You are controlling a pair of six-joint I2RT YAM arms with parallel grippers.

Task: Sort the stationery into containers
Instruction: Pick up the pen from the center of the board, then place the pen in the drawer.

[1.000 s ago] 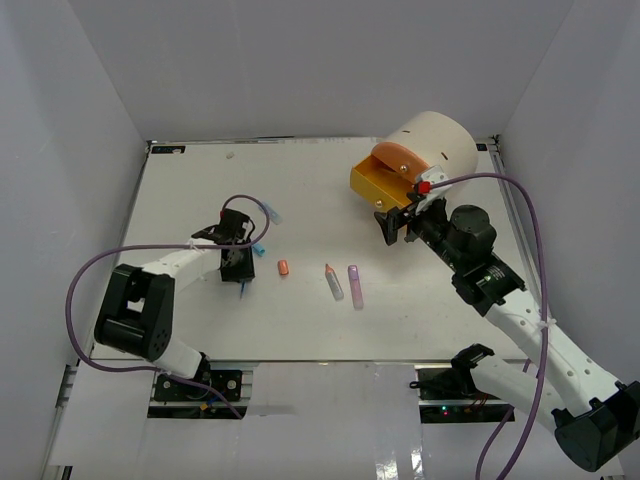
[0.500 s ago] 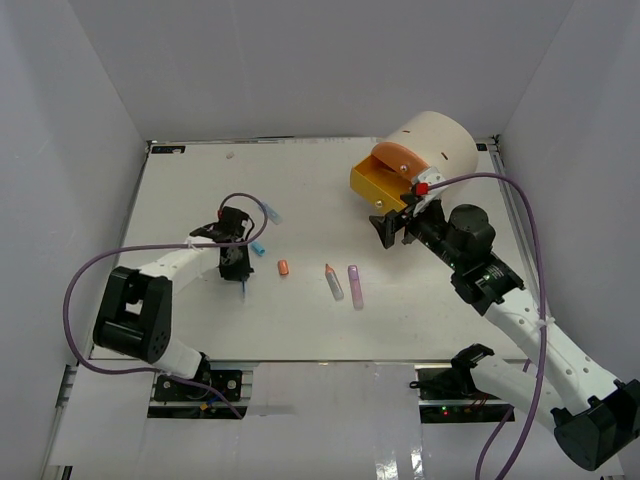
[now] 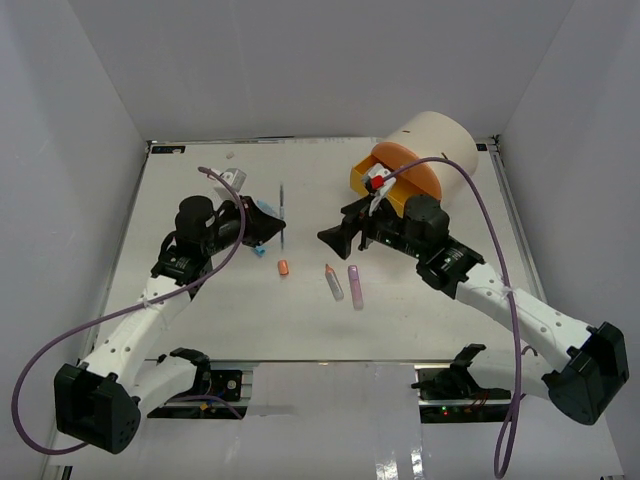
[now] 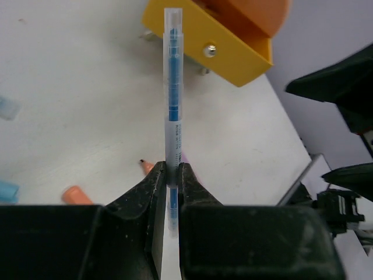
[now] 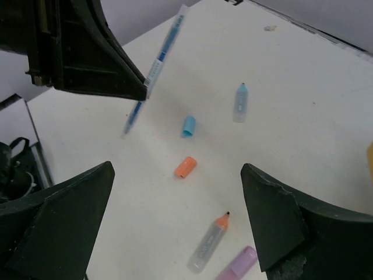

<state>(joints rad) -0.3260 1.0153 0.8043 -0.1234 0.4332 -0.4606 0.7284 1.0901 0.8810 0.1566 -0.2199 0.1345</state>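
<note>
Yellow drawer (image 4: 195, 29): smooth moulded plastic with a slight sheen; the small knob (image 4: 210, 51) on its face looks like bright metal; blue pen (image 4: 172, 87), in front of the drawer: clear glossy plastic barrel over a blue core; left gripper (image 4: 173, 170): matt black plastic fingers (image 4: 148, 192), faintly grainy; right gripper (image 3: 333, 232), beside the drawer: the same matt black finish; table (image 4: 70, 116) under the drawer: smooth matt white; orange cap (image 5: 185, 167): smooth plastic; marker (image 5: 208, 244): frosted translucent barrel; cream cylinder (image 3: 445, 135) behind the drawer: matt.
</note>
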